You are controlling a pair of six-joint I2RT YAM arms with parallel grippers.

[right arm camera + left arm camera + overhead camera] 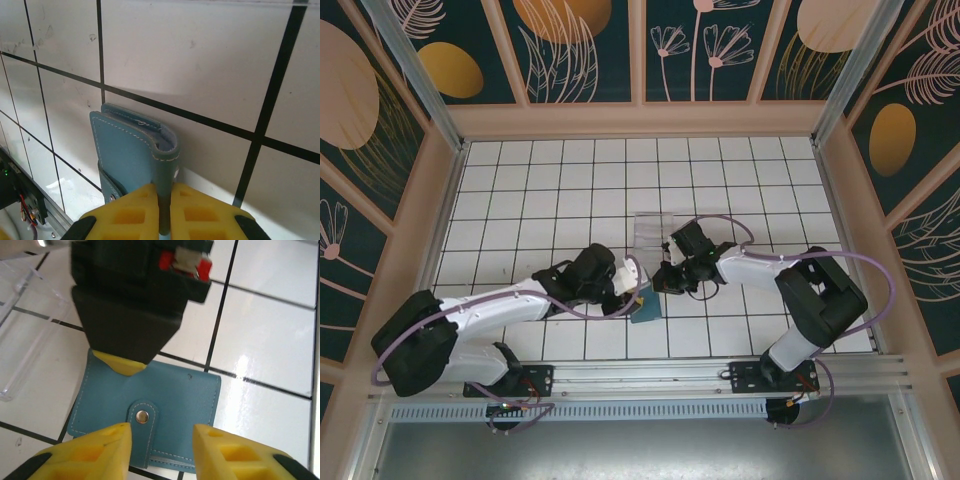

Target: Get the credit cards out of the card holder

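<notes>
Card holder [182, 390] is resting on white tiles [260, 330]; right gripper [163, 194] is clamping tight on its edge, left gripper [161, 431] is hovering partly open astride its snap strap [142, 427].

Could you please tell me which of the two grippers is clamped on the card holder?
The right gripper, shut on the card holder; the left gripper has its jaws apart.
</notes>
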